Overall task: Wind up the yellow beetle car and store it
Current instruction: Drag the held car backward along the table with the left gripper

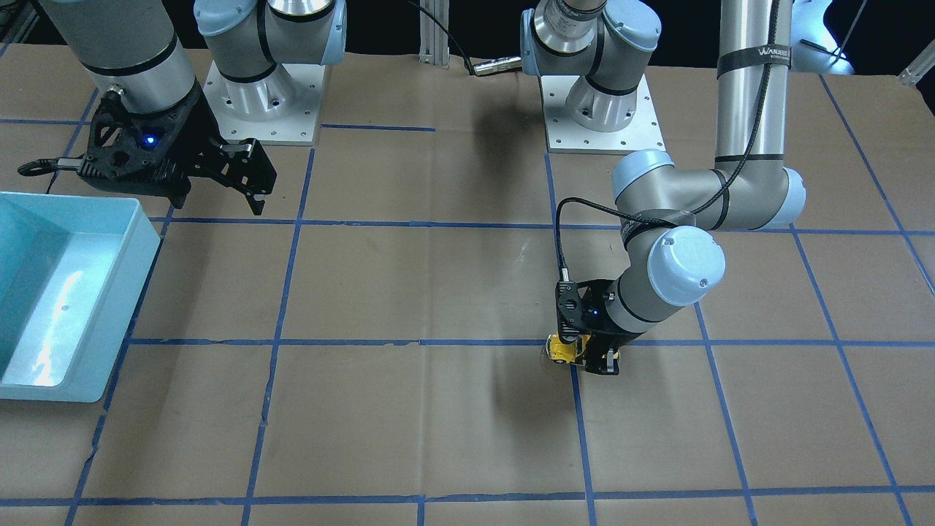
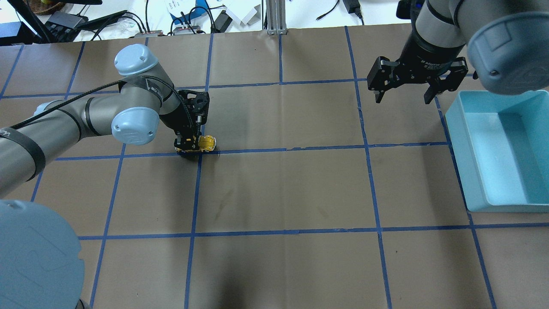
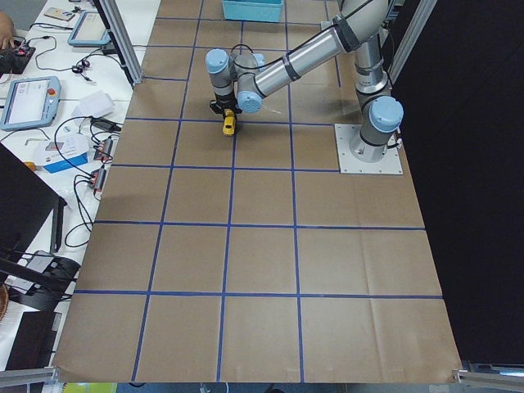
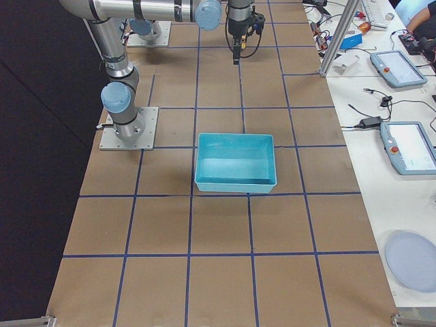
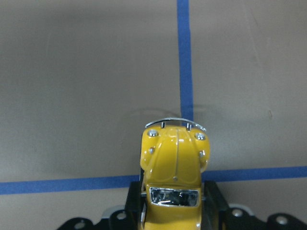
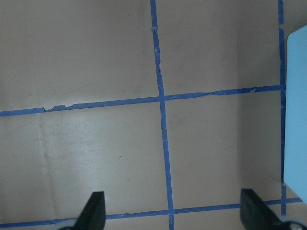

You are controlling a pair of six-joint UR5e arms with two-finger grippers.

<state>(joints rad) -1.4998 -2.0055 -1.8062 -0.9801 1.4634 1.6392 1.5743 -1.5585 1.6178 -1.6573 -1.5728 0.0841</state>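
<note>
Brown paper covers the desk [image 2: 279, 193], flat and a bit creased, and thin blue tape lines [image 2: 283, 150] cut it into big squares. One toy sits in this scene, the yellow beetle car [image 2: 206, 143]. It is small, round and shiny, with a dark window and a silver bumper at the front. It is right where two tape lines cross, well apart from the tub. The left tool [image 2: 191, 145] is black and is clamped on the sides of the car, with the round nose sticking out in front of the fingers [image 5: 134, 203]. I cannot tell if the wheels touch the paper. Two arms are at work, both smooth grey metal tubes with pale blue caps. The left arm [image 2: 85, 116] bends at the elbow and reaches low across the desk, down by the paper. The right arm [image 2: 433, 25] hangs higher up, and the right tool [image 2: 403, 101] points down with its two fingers wide apart and nothing between them. One smooth light blue plastic tub [image 2: 461, 150], shaped like a box with a glossy floor, stands just beside that tool. Two flat silver plates [image 1: 259, 102] hold the arms to the desk.
</note>
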